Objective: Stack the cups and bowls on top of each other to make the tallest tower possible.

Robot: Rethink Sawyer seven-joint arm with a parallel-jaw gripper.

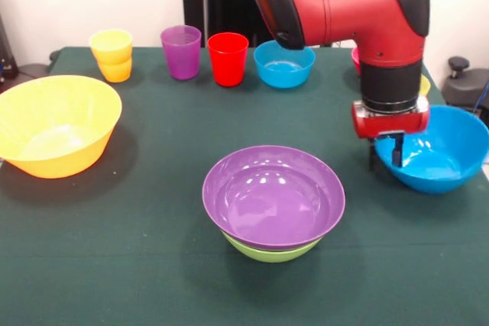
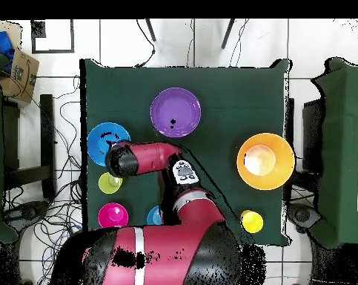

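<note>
A purple bowl (image 1: 273,196) sits nested in a green bowl (image 1: 271,251) at the table's middle front; from overhead only the purple one (image 2: 175,112) shows. My gripper (image 1: 386,154) hangs at the left rim of the large blue bowl (image 1: 443,154), its fingers apart, one outside the rim and one inside. The overhead view hides the gripper under the wrist beside the blue bowl (image 2: 100,139). The wide orange bowl (image 1: 55,124) stands alone at the left. An orange-yellow cup (image 1: 112,55), a purple cup (image 1: 181,51), a red cup (image 1: 228,59) and a small blue bowl (image 1: 284,64) line the far edge.
A red-pink small bowl (image 2: 113,215) and a pale yellow cup (image 2: 110,182) stand by the robot's base, mostly hidden behind the arm in the front view. The orange bowl (image 2: 265,161) is on the opposite side. Chairs and cables surround the table.
</note>
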